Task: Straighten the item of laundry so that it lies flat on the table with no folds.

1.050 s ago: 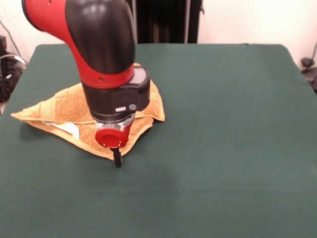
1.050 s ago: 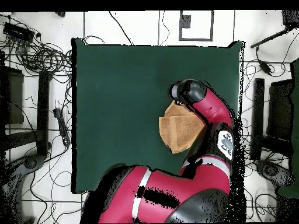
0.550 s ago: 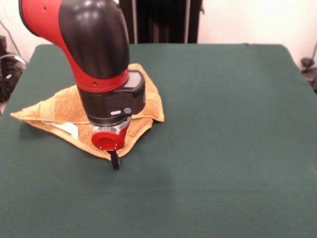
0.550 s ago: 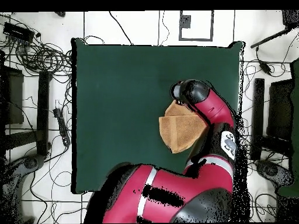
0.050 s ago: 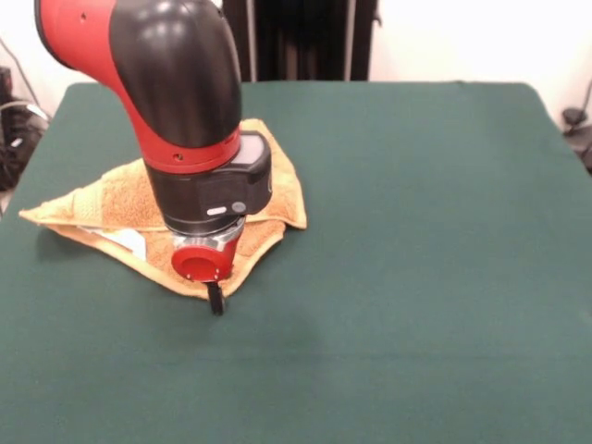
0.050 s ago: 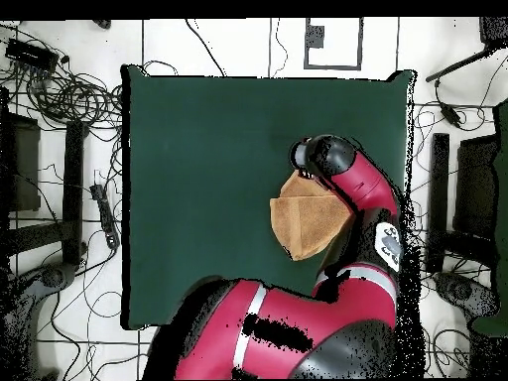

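The item of laundry (image 5: 120,199) is a golden-orange towel lying folded over itself in a rough triangle on the left part of the green table (image 5: 416,231). A white tag (image 5: 127,241) peeks out between its layers at the near edge. My gripper (image 5: 215,301) hangs under the red wrist, down at the towel's near corner, touching or just above the table. Its state cannot be made out. In the overhead view the towel (image 6: 306,226) lies near the table's (image 6: 198,179) right edge, with the arm covering its upper right part and hiding the gripper.
Cables and stands (image 6: 69,99) lie on the floor around the table. Dark equipment (image 5: 305,37) stands behind the table's far edge. Green cloth stretches wide to the right of the towel in the front view.
The arm has shifted slightly left over the towel during the last second. The towel's shape looks the same.
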`<control>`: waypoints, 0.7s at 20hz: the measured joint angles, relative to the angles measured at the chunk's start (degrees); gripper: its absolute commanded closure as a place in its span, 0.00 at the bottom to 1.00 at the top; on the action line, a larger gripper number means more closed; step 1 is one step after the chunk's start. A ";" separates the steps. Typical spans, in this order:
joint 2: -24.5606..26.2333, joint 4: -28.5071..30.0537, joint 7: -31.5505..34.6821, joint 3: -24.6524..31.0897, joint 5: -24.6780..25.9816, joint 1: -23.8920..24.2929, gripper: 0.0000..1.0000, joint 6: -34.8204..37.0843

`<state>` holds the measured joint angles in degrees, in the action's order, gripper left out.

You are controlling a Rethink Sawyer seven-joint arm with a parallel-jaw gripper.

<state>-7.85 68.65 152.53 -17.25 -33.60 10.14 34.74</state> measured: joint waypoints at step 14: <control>0.73 -1.63 0.00 -0.93 0.36 -0.56 1.00 0.71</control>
<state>-7.12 67.02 152.53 -18.18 -33.24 9.58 35.45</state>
